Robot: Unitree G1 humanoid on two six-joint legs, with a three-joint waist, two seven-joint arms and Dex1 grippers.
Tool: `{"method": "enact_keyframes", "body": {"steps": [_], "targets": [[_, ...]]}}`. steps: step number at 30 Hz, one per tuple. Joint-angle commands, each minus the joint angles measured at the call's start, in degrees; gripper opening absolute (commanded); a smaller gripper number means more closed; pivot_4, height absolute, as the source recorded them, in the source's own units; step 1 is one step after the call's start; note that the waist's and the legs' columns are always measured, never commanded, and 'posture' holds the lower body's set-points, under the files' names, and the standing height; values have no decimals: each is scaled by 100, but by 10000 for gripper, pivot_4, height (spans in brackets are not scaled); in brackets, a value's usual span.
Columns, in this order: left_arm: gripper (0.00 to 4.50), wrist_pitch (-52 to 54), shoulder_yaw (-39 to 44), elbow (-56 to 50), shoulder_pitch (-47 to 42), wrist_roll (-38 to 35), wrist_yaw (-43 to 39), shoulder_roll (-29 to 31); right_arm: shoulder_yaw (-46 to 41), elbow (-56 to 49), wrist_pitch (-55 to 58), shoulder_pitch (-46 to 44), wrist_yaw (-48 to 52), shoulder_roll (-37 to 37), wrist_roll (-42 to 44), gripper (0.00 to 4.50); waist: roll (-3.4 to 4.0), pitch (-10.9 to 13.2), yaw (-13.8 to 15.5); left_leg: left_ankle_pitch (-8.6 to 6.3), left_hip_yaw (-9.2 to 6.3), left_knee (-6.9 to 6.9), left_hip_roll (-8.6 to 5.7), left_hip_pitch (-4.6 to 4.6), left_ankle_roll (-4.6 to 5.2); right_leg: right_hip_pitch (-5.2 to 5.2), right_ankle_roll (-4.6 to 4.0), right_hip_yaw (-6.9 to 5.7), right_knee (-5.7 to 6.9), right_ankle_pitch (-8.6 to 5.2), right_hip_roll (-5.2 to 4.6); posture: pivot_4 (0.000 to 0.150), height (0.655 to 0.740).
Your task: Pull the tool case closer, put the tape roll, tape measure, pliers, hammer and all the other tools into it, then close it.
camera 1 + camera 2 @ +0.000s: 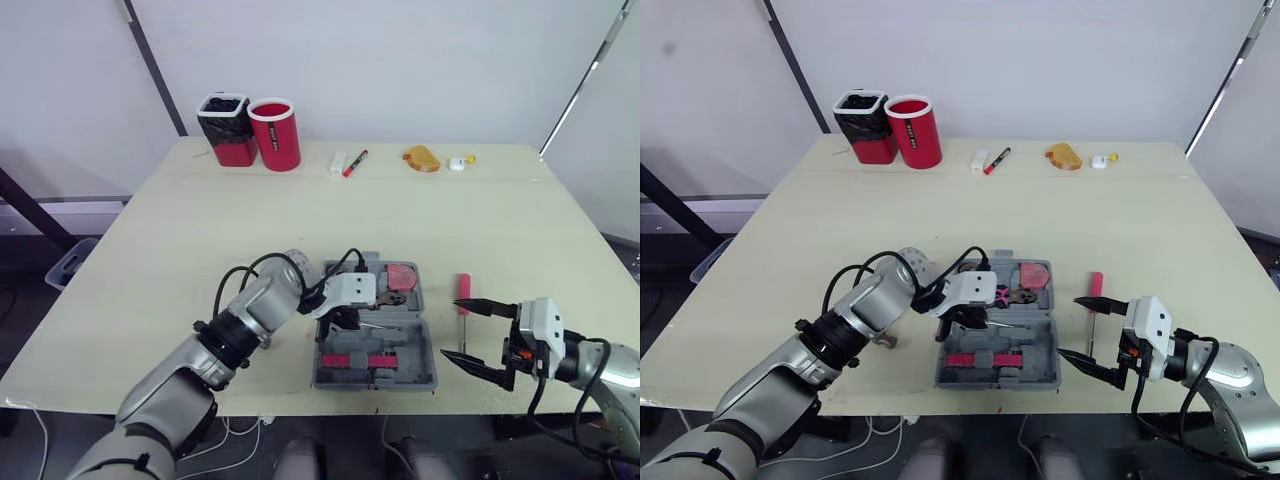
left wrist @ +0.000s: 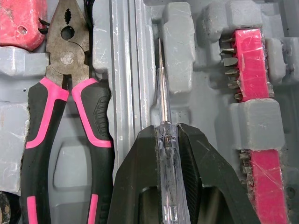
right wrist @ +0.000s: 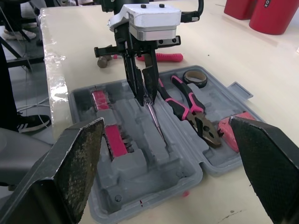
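Left gripper (image 3: 145, 91) is clamped on the clear handle of a thin screwdriver (image 2: 163, 112), tip pointing down into a narrow slot of the open tool case (image 1: 412, 340) right under the fingers. Right gripper (image 1: 452, 328) hangs wide open and empty, just beside the case's edge.

Handling: the screwdriver looks light and stiff, with a smooth plastic handle (likely slippery, could twist in the pads). The grip sits on the handle, which is the right spot, since the shaft is too thin to hold.

Around the left gripper:
- Pliers (image 2: 60, 116) lie in the case just beside the fingers, in the next bay.
- A pink bit strip (image 2: 250, 65) sits on the other side.
- Tape measure (image 3: 233, 128) and tape roll (image 3: 195, 78) are past the pliers, in the case.
- Hammer (image 3: 161, 57) lies on the table (image 1: 480, 220) behind the gripper, outside the case.
- A red-handled screwdriver (image 1: 463, 292) lies on the table near the right gripper, between it and the case.

The slot's ribs are tight, so the shaft could catch on them. Nothing else blocks it.
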Motion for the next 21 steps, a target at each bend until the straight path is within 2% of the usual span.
{"method": "enact_keyframes", "body": {"steps": [1, 18, 20, 21], "targets": [[886, -33, -21, -57, -12, -42, -18, -94, -162, -128, -130, 70, -27, -53, -26, 45000, 0, 0, 0, 0, 0, 0, 0, 0, 0, 0, 0, 0, 0, 0, 0, 1500, 7400], [886, -26, 28, -10, 45, -69, -48, -137, -145, -168, -248, 168, -128, -4, -95, 45000, 2, -1, -2, 0, -2, 0, 0, 0, 0, 1, 0, -1, 0, 0, 0, 1500, 7400], [11642, -46, 21, -40, 64, -72, -68, -113, -120, -173, -240, 150, -149, 1, -99, 45000, 2, -1, -3, 0, -2, 0, 0, 0, 0, 1, 0, -1, 0, 0, 0, 1500, 7400], [14179, -52, 16, -56, 75, -70, -73, -106, -110, -175, -237, 140, -156, 5, -101, 45000, 2, -1, -4, 0, -2, 0, 0, 0, 0, 1, 0, 0, 0, 0, 0, 1500, 7400]]}}
